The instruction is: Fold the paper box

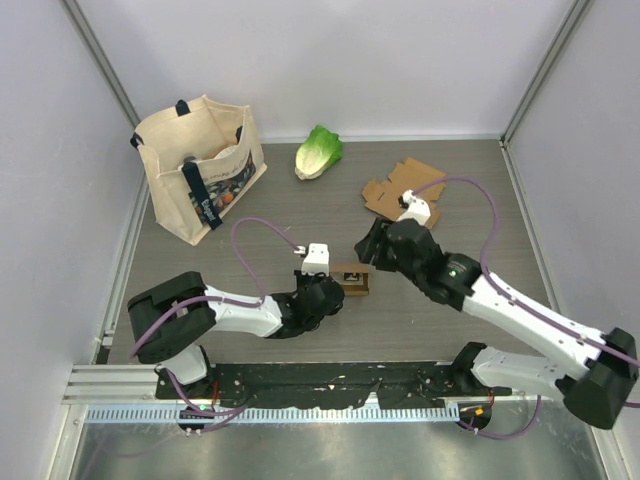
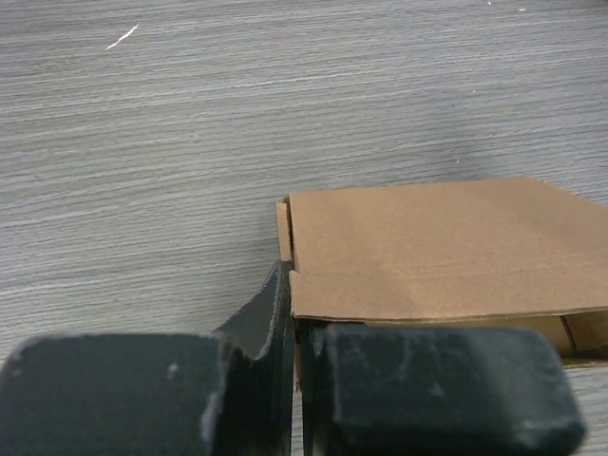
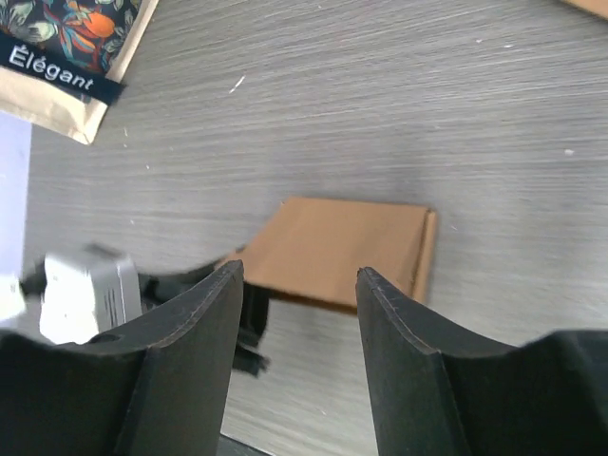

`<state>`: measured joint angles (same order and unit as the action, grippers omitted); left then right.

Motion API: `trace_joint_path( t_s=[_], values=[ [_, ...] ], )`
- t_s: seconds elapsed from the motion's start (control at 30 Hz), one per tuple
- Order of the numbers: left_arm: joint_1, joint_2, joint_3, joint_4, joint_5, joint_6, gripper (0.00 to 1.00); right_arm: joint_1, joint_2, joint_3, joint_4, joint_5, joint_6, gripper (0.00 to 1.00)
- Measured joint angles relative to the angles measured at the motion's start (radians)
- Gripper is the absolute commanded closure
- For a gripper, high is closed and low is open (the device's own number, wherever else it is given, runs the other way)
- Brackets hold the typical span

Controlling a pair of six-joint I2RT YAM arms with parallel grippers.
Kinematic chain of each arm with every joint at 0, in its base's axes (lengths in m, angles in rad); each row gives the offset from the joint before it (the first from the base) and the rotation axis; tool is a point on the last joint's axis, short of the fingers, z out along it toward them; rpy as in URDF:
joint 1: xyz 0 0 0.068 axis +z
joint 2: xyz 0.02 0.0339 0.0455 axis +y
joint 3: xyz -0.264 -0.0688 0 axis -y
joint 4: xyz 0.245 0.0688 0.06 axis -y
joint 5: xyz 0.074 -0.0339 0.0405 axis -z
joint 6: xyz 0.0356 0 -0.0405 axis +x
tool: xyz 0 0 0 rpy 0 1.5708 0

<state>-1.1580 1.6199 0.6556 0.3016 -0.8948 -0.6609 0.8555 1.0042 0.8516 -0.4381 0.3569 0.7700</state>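
Observation:
A small brown paper box (image 1: 352, 280) lies on the table between the two grippers, its lid flap partly raised. In the left wrist view the box (image 2: 427, 247) fills the right side, and my left gripper (image 2: 294, 304) is shut on its left side wall. My left gripper (image 1: 335, 287) sits at the box's left edge in the top view. My right gripper (image 1: 372, 247) hovers just above and behind the box, open and empty. In the right wrist view the box (image 3: 342, 247) shows between and beyond the spread fingers of my right gripper (image 3: 299, 285), with the left gripper (image 3: 242, 323) at its left.
A flat unfolded cardboard blank (image 1: 403, 187) lies at the back right. A green lettuce (image 1: 318, 152) lies at the back middle. A cream tote bag (image 1: 200, 165) stands at the back left; its corner shows in the right wrist view (image 3: 66, 57).

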Motion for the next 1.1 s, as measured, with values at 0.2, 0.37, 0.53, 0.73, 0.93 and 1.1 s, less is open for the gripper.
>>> trace_joint_path(
  t_s=[0.2, 0.37, 0.53, 0.73, 0.93, 1.1],
  values=[
    [-0.009, 0.006, 0.007, -0.018, -0.014, 0.0, 1.0, -0.101, 0.227, -0.072, 0.32, -0.216, 0.064, 0.47],
    [-0.014, 0.008, 0.007, -0.035, -0.01, 0.017, 1.0, -0.104, 0.31, -0.306, 0.686, -0.356, 0.081, 0.5],
    [-0.021, 0.015, 0.0, -0.041, 0.002, 0.022, 0.77, -0.11, 0.369, -0.381, 0.949, -0.428, 0.099, 0.57],
    [-0.027, -0.006, -0.03, -0.108, 0.051, -0.001, 0.42, -0.11, 0.454, -0.441, 1.143, -0.472, 0.124, 0.59],
    [-0.037, -0.18, -0.105, -0.232, 0.185, -0.047, 0.38, -0.11, 0.495, -0.456, 1.219, -0.487, 0.132, 0.59],
    [-0.039, -0.412, -0.14, -0.37, 0.36, -0.047, 0.42, -0.111, 0.517, -0.46, 1.228, -0.49, 0.127, 0.6]
  ],
)
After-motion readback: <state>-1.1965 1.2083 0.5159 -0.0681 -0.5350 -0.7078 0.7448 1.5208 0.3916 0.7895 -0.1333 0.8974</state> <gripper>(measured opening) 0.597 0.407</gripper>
